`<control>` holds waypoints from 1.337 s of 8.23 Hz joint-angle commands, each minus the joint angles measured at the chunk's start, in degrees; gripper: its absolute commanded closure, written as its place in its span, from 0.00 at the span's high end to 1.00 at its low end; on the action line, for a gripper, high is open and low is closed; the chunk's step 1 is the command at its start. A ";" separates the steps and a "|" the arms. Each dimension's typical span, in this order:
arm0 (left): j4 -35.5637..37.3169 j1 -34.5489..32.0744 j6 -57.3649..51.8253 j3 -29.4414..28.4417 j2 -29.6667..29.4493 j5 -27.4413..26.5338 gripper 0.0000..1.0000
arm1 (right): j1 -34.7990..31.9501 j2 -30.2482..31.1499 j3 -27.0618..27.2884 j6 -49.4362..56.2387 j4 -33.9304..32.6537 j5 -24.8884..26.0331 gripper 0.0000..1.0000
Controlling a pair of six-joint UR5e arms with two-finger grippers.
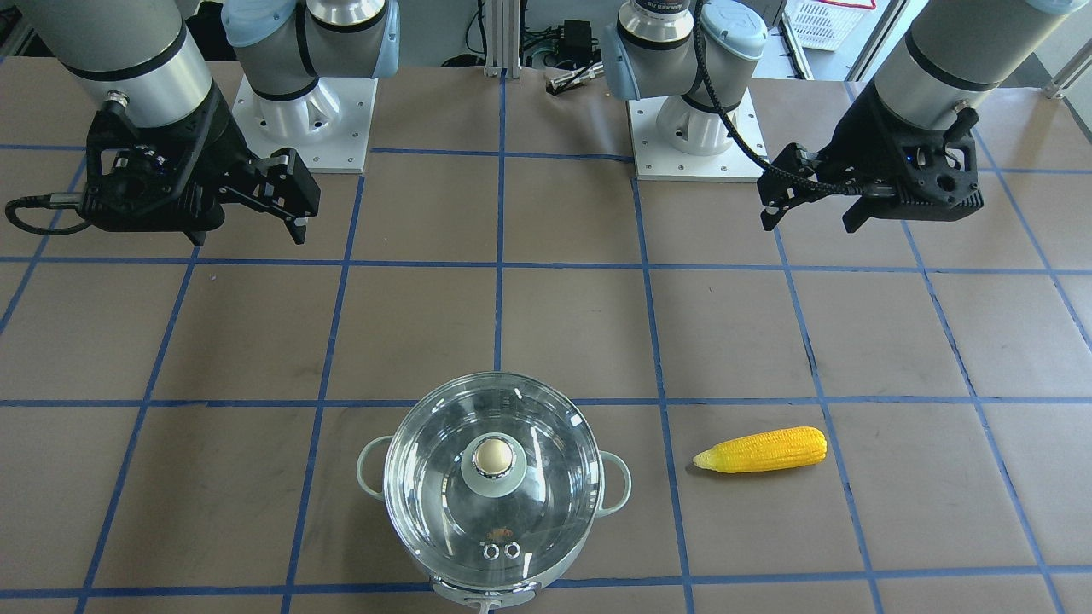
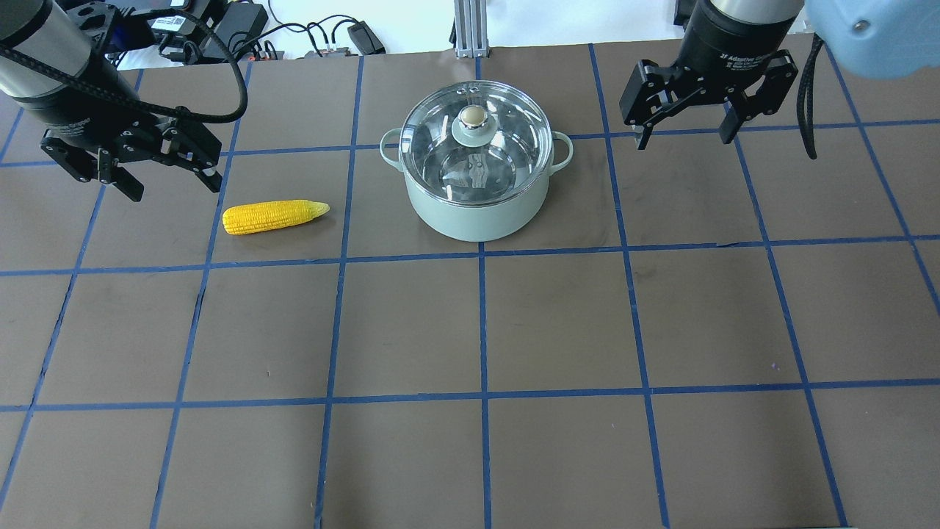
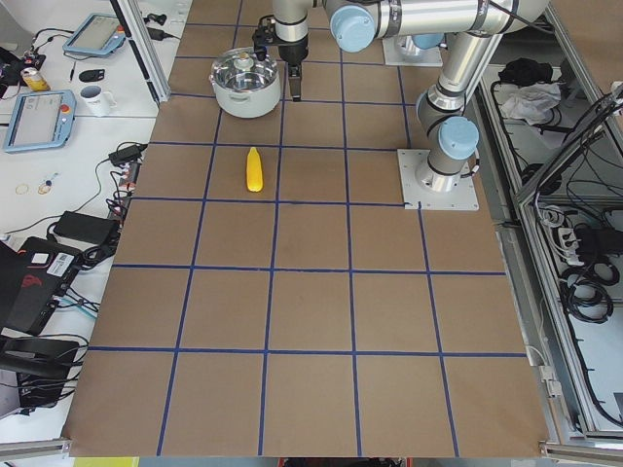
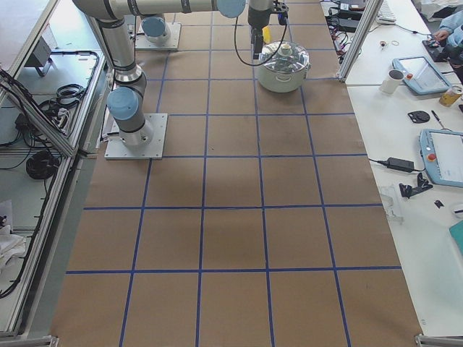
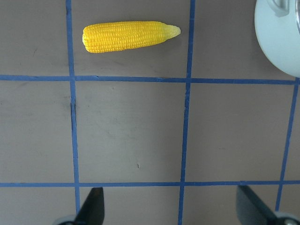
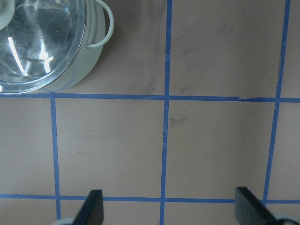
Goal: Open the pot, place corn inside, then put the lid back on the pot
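Two robot arms hang above a brown bench [image 2: 558,323] marked with a grid of blue tape. The left pincer [image 2: 174,187] is spread wide and holds nothing. The corn [image 2: 273,216] lies flat on the bench below and ahead of this pincer, apart from its fingers. Its paler tip points away from the pincer, toward the pot [image 2: 477,217]. The right pincer [image 2: 684,139] is also spread wide and empty, held above bare bench. From its wrist camera, the pot shows only at the far corner ahead, well off to one side. The pot stands between the two pincers, well apart from both and nearer the corn than the right pincer. The glass lid [image 2: 507,150] sits on the pot with its knob [image 2: 474,116] upright at the centre. It appears fully seated on the rim, though reflections in the glass make this hard to confirm.
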State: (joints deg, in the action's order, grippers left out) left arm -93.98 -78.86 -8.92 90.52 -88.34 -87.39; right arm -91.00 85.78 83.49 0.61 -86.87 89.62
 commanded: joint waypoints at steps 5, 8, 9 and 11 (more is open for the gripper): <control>0.63 0.28 -18.14 -0.16 -0.60 -2.87 1.00 | 0.29 0.00 0.00 0.09 -0.05 -0.23 1.00; 8.61 1.08 -46.65 -0.52 -3.32 -12.31 1.00 | 1.00 0.00 0.00 0.53 0.12 -0.23 1.00; 14.12 0.82 -52.29 -0.43 -5.24 -12.02 1.00 | 1.00 0.00 0.00 0.53 0.12 -0.32 1.00; 19.79 0.55 -59.96 -0.43 -9.38 -11.22 1.00 | 1.00 0.00 0.00 0.53 0.03 -0.32 1.00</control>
State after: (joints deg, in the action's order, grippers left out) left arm -79.33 -78.15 -61.10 90.06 -94.32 -98.48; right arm -90.03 85.78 83.50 1.13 -86.79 89.28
